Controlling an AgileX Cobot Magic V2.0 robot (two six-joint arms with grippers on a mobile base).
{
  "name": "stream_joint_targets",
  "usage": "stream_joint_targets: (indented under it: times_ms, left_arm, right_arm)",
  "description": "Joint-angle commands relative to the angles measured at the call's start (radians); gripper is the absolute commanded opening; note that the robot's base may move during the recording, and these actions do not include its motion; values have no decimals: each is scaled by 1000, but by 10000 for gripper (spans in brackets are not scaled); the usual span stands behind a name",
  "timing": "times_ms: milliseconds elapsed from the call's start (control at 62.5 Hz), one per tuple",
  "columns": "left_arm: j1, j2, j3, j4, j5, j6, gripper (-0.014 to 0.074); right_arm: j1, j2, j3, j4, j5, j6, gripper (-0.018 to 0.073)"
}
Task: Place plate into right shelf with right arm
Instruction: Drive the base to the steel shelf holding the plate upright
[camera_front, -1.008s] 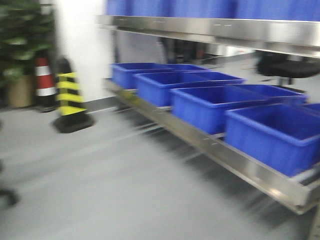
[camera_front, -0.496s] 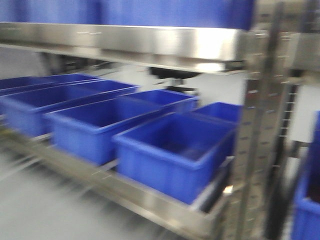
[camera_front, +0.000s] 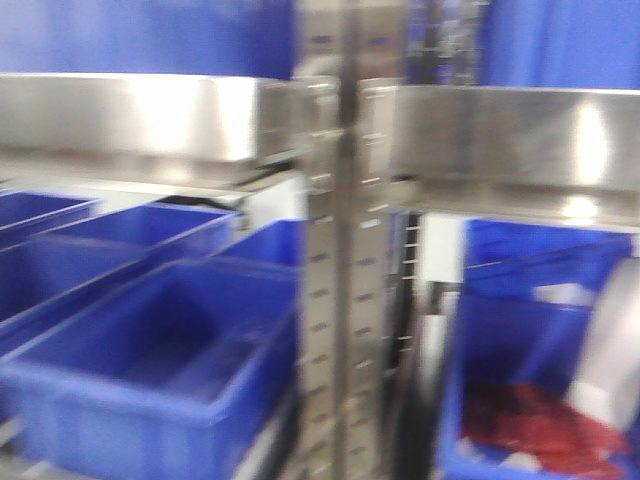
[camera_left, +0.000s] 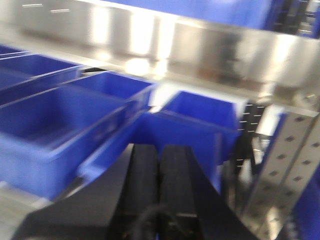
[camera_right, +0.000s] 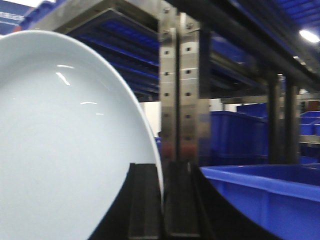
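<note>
The white plate fills the left of the right wrist view, standing on edge. My right gripper is shut on the plate's rim, one black finger on each side. Straight ahead of it rise the perforated steel uprights of the right shelf, which has a broad shiny front rail in the front view. A blurred white curved shape at that view's right edge is another thing, lying in a blue bin. My left gripper is shut with nothing in it, in front of blue bins.
Blue bins sit on the lower level left of the central upright. Right of it, a blue bin holds something red. Another blue bin lies close to the right gripper. A steel rail runs overhead.
The front view has swept right along the rack: cones and floor are gone, the uprights now stand in the middle and the right bay with the red contents has come into view.
</note>
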Motion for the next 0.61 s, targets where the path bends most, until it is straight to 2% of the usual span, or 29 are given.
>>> stream_joint_targets:
  times_ms: [0, 592]
  left_arm:
    - [-2, -6, 9, 0, -90, -6, -47]
    - [-2, -6, 9, 0, -90, -6, -47]
  right_arm:
    - [-5, 18, -27, -4, -89, -5, 54]
    - [-5, 18, -27, -4, -89, -5, 54]
